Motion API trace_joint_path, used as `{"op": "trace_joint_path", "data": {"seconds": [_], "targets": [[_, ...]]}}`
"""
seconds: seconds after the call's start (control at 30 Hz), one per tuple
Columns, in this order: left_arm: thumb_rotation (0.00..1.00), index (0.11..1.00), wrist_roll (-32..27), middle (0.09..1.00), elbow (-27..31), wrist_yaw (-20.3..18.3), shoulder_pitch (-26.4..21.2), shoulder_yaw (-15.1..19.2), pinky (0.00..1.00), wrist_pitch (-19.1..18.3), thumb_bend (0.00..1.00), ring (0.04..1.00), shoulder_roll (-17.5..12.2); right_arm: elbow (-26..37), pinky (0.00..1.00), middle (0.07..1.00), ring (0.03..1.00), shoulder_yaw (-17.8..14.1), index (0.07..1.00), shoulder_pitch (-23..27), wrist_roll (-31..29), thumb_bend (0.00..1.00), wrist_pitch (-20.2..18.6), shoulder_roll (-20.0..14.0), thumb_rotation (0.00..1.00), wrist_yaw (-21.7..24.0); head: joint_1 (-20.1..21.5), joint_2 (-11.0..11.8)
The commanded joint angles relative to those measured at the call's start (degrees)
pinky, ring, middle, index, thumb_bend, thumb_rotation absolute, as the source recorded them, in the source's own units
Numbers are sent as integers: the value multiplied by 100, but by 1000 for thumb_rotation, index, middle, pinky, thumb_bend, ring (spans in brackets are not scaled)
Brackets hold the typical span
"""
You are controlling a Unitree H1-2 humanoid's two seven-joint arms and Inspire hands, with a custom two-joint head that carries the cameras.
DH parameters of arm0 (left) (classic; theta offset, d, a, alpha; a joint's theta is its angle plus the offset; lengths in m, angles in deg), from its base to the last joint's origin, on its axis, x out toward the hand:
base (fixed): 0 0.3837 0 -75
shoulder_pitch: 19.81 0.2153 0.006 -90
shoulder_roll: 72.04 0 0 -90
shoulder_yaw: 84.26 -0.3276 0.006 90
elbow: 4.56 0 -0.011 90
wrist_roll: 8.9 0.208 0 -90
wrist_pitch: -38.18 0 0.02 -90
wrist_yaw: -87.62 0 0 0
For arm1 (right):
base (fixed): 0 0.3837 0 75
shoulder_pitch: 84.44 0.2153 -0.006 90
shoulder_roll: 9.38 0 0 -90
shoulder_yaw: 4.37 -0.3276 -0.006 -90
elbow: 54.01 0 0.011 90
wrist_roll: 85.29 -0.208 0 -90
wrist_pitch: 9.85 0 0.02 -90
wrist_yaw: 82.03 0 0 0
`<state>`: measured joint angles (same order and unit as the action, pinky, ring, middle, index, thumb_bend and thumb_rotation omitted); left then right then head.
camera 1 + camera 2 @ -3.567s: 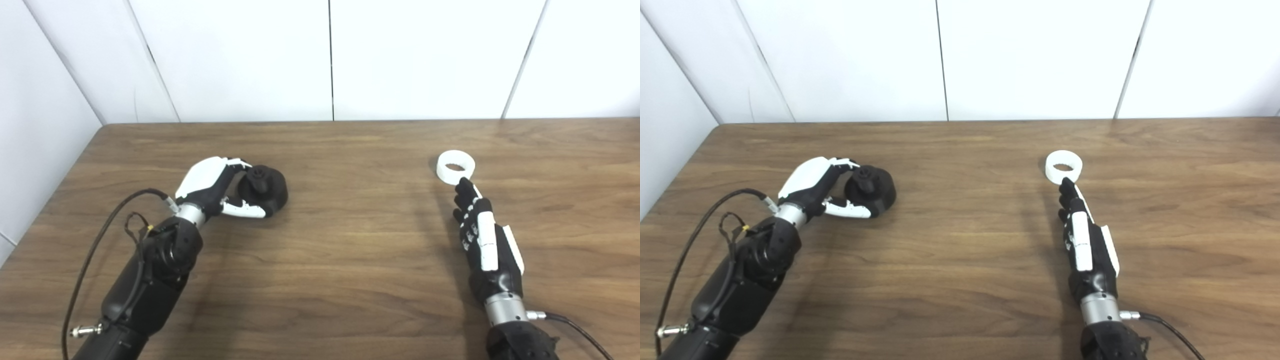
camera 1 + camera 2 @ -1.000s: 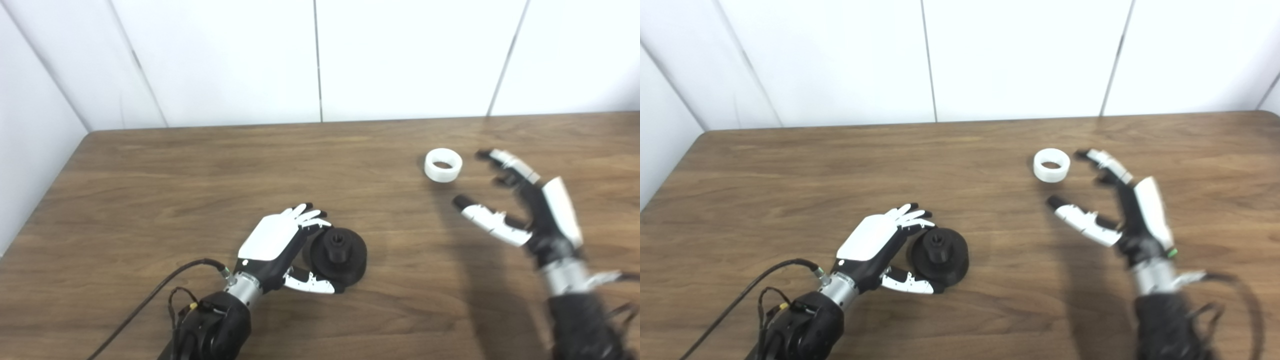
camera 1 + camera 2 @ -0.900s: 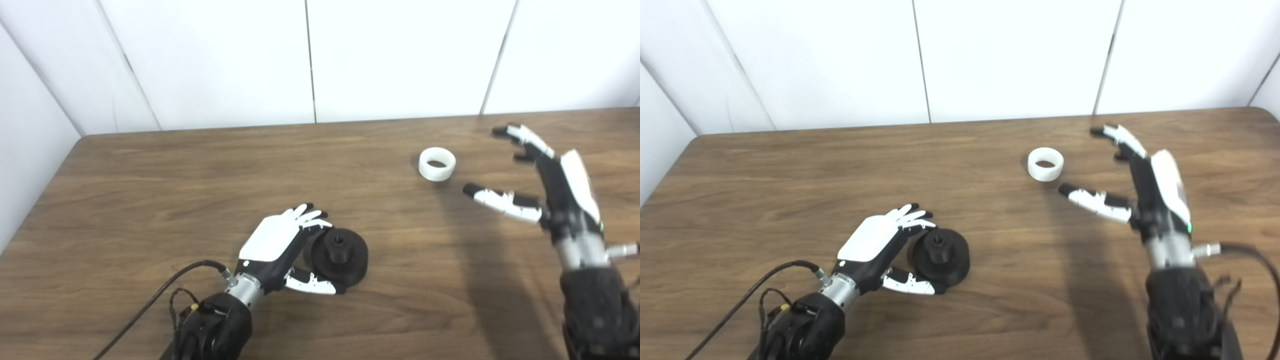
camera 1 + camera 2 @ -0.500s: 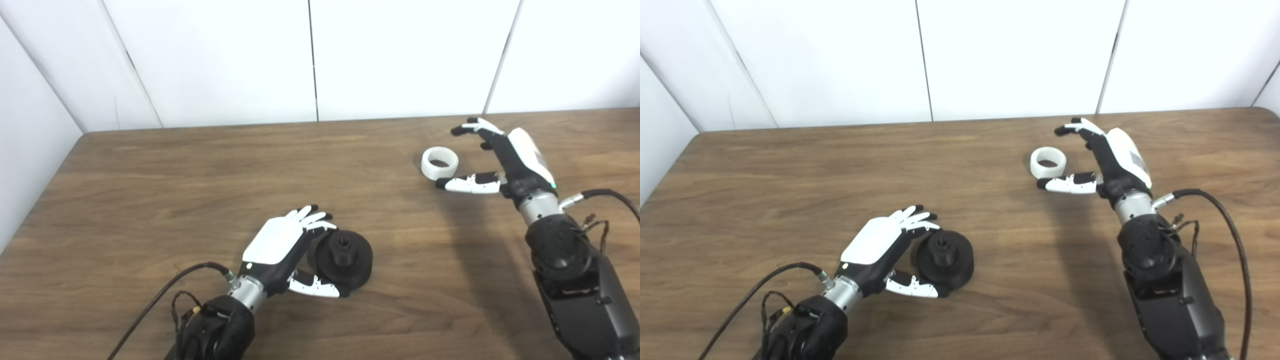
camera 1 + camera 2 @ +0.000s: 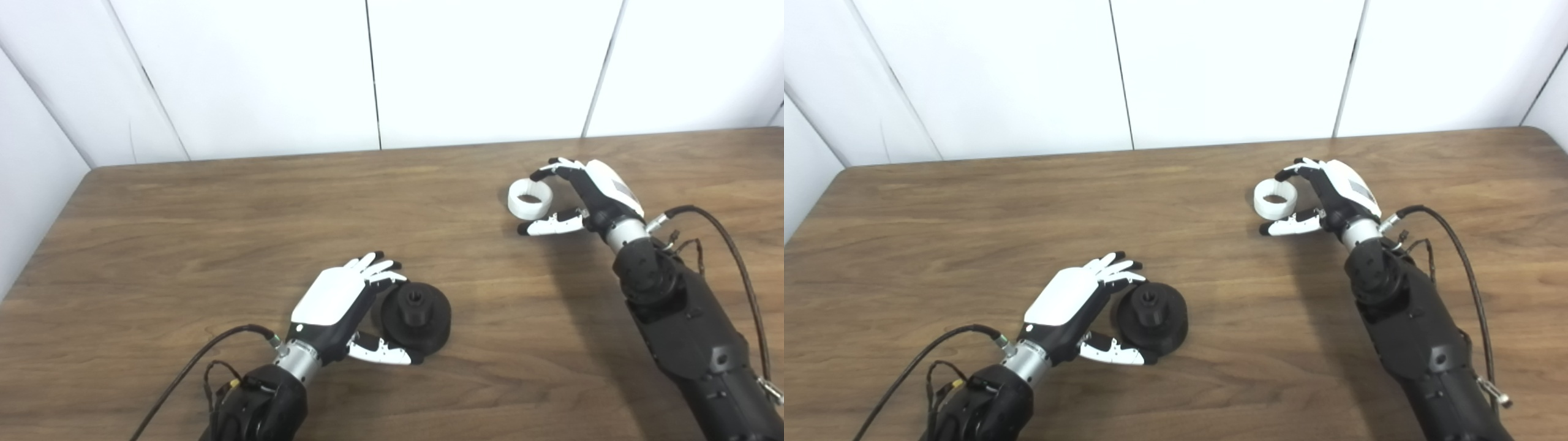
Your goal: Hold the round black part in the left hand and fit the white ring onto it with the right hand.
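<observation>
The round black part point(image 5: 418, 311), a disc with a raised hub, rests on the wooden table point(image 5: 245, 220) near the front centre. My left hand point(image 5: 340, 301) is partly open around it, fingers along its left side and thumb under its near edge. The white ring point(image 5: 530, 199) lies at the back right. My right hand point(image 5: 599, 191) is open around it: one fingertip curls onto the ring's far rim and the thumb stretches along the table just in front of it. The ring still sits on the table.
White wall panels point(image 5: 478, 67) stand close behind the table's back edge. The table's left edge point(image 5: 43, 245) is in view. Black cables point(image 5: 729, 245) trail from the left wrist point(image 5: 202, 358) and the right wrist. Bare wood point(image 5: 478, 269) lies between the two hands.
My right hand has swung in from the right and dropped, curling its fingers around the white ring. The left hand and black part have stayed put over the last second; the view shifted slightly.
</observation>
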<state>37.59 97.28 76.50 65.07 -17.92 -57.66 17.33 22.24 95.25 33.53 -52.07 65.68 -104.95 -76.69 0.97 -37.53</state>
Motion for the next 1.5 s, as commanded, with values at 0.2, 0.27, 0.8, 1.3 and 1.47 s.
{"op": "trace_joint_path", "data": {"seconds": [0.2,0.27,0.8,1.3,1.47], "targets": [[433,693,97,905,-33,-89,41,-8,963,20,800,983,-54,-225,894,925,972,66,756,646,79,830,292,-191,318,-197,-20,0],[427,693,111,904,-36,-73,56,-11,958,39,800,981,-58,-226,882,933,977,70,766,687,67,823,252,-200,324,-180,-28,8],[434,692,113,904,-50,-63,80,0,961,33,803,978,-49,-410,861,932,958,38,767,901,-131,826,209,-199,340,-84,-92,-28],[429,687,92,905,-36,-72,72,63,964,43,801,979,-59,-703,877,924,970,230,761,931,-131,821,275,-219,349,63,-98,-42],[429,688,71,908,-18,-74,71,77,964,50,798,980,-48,-734,879,927,972,285,765,939,-114,819,277,-242,346,84,-118,-43]]}}
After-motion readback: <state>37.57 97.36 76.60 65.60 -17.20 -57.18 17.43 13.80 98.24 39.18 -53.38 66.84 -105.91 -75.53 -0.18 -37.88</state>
